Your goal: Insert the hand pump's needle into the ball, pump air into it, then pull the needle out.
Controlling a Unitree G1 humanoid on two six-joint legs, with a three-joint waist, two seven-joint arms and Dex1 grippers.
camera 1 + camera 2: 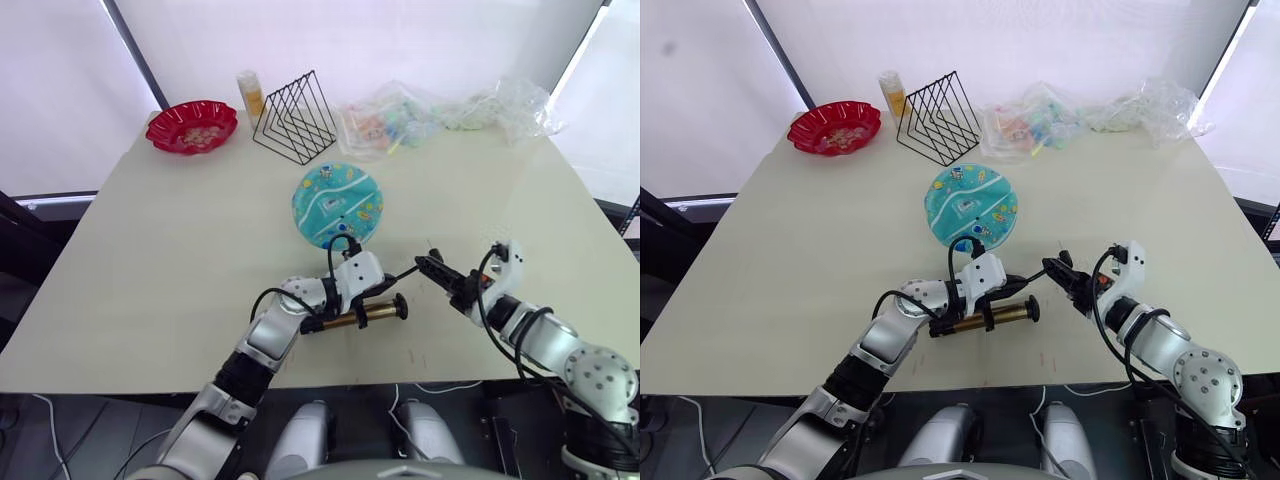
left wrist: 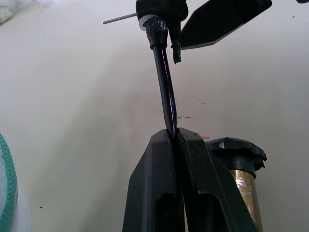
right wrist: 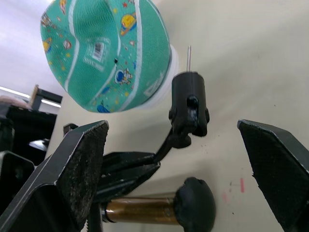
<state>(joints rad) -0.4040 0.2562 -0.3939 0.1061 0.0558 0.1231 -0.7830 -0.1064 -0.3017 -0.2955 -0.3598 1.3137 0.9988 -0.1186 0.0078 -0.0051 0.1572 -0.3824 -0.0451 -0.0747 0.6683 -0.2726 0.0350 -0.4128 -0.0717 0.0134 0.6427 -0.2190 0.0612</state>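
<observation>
Our left gripper (image 1: 345, 290) pinches the bronze-gold hand pump's (image 1: 362, 316) thin black hose (image 2: 164, 82), offering its metal needle (image 3: 189, 59) between our wide-open right gripper (image 3: 193, 159) jaws, flat teal ball (image 1: 338, 204) beyond

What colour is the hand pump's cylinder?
Bronze-gold with black end caps; the hand pump shows best in the left eye view.

The hand pump (image 1: 362, 317) has a barrel of bronze-gold metal with a soft sheen, capped in matt black plastic, and its thin black hose (image 2: 165, 87) looks like smooth, slightly glossy rubber. The needle (image 3: 189, 57) is a bare, dull metal pin. The ball (image 1: 338, 205) lies flat, its teal skin finely pebbled and matt, printed with cartoons. The table (image 1: 150, 260) is a pale, smooth, matt surface. The left gripper (image 2: 177, 141) fingers are matt black plastic, and the right gripper (image 3: 181, 159) pads look rough and grainy.
</observation>
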